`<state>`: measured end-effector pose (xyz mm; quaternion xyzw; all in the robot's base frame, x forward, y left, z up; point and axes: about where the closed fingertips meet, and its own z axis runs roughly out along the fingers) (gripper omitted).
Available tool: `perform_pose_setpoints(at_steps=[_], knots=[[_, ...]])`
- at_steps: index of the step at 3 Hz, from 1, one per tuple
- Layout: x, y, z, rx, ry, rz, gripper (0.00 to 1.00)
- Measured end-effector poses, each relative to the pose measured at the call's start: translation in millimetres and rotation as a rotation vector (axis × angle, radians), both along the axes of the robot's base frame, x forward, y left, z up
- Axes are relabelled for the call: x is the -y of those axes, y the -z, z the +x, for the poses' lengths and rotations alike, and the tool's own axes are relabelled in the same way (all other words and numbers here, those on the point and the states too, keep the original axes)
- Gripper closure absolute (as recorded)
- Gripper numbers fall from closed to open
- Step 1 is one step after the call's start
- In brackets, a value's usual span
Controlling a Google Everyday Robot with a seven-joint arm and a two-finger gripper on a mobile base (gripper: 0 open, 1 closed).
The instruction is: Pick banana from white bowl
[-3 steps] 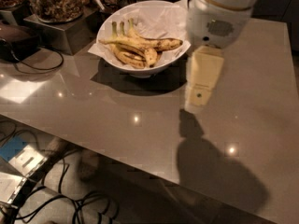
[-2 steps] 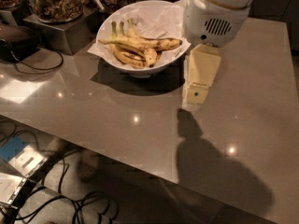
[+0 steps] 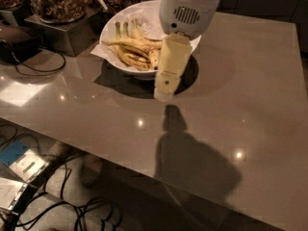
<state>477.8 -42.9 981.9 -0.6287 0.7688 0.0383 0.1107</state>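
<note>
On table (image 3: pixel 240 81): banana (image 3: pixel 130 42) just beside pincer (image 3: pixel 163 94)

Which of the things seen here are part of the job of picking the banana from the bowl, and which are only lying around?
Part of the job: long spotted banana; white bowl; gripper, hanging by the bowl's right rim.
Lying about: other bananas in the bowl; jar of nuts; black cable on the table.

table (image 3: pixel 250 105): glossy grey-brown, dotted with light reflections
nut jar (image 3: pixel 57 1): far left, on metal stand (image 3: pixel 70 35)
cables (image 3: pixel 91 211): tangled on floor
</note>
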Motion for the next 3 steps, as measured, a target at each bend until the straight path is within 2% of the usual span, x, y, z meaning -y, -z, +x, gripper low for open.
perform_pose_setpoints(at_steps=[1, 2, 3], knots=[[-22, 0, 28, -0.005, 0.076, -0.002, 0.00], [-31, -1, 35, 0.005, 0.076, 0.040, 0.00], [-42, 2, 49, -0.053, 0.099, 0.105, 0.00]])
